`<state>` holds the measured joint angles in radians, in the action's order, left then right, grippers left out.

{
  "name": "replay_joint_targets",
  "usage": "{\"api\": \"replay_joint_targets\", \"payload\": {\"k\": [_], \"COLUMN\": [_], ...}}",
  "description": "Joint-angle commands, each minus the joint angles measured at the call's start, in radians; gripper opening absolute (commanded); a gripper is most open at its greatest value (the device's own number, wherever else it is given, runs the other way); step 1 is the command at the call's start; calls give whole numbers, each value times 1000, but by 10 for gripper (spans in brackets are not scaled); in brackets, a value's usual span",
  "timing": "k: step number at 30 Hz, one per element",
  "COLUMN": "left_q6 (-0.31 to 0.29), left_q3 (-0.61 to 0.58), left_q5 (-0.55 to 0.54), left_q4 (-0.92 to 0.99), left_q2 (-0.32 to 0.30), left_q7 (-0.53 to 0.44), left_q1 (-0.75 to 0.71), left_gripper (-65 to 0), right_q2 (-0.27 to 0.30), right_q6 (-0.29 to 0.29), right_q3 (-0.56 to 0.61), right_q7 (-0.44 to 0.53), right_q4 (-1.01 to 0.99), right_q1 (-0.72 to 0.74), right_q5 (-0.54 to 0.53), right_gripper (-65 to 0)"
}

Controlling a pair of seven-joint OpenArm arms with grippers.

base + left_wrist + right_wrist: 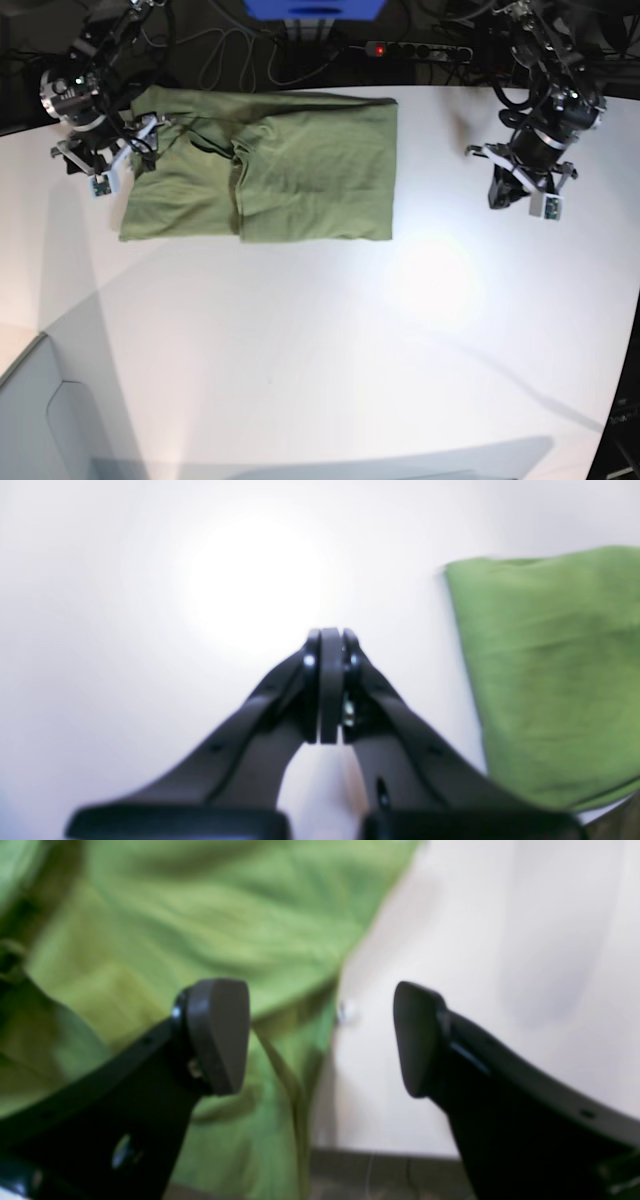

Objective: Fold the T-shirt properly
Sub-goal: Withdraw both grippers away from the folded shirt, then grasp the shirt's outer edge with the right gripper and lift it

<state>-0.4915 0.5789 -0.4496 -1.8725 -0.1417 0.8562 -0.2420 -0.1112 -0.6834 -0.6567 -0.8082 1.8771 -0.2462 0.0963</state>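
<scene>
Left end effector [330, 640]: fingertips pressed together with no gap, holding nothing, poised over bare white tabletop [125, 630]. In the base view it [522, 190] sits at the right side of the tabletop [320, 350], well apart from the cloth. In its wrist view the T-shirt [550, 670] lies off to the right, its straight edge running down the frame, not touching the fingers.

Right end effector [320, 1035]: jaws spread wide, nothing between the pads. The left pad [220, 1035] stands over green cloth; the right pad [412, 1040] stands over white tabletop [500, 965]. The wrinkled edge of the T-shirt [225, 915] runs between the two. Contact between pads and cloth cannot be judged from the blurred wrist view. In the base view this end effector [100, 165] is at the far left corner of the tabletop, at the cloth's left edge.

T-shirt [270, 170]: olive-green, lying on the far part of the tabletop, left of centre. It forms a rough rectangle, with layers overlapping along a vertical fold line near its middle. Its left portion is rumpled, its right portion flatter.

A power strip [415, 48] with a red light lies beyond the tabletop's far edge.
</scene>
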Motion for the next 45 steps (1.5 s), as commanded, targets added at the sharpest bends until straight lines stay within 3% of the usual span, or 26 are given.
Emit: {"api": "replay_joint_targets", "payload": {"k": [1, 10, 19, 35, 45], "left_q6": [-6, -6, -6, -6, 0], "left_q3": [10, 10, 3, 3, -107], "left_q5": [-21, -21, -21, -21, -21], "left_q4": [-8, 7, 18, 106, 212], "left_q2": [-8, -6, -3, 23, 72], "left_q7": [-22, -22, -28, -33, -33], "left_q1": [7, -6, -18, -7, 22], "left_gripper": [-650, -650, -650, -650, -650], "right_q2": [-5, -5, -20, -31, -29], "right_q6": [-15, -15, -15, -15, -15], "right_q3": [-7, -84, -77, -24, -22], "right_q7": [8, -7, -7, -7, 0], "right_q4": [-3, -184, -207, -210, -139], "right_q1": [15, 91, 63, 31, 58], "right_q5": [-17, -20, -22, -22, -66], "right_gripper": [-211, -211, -225, -647, -647]}}
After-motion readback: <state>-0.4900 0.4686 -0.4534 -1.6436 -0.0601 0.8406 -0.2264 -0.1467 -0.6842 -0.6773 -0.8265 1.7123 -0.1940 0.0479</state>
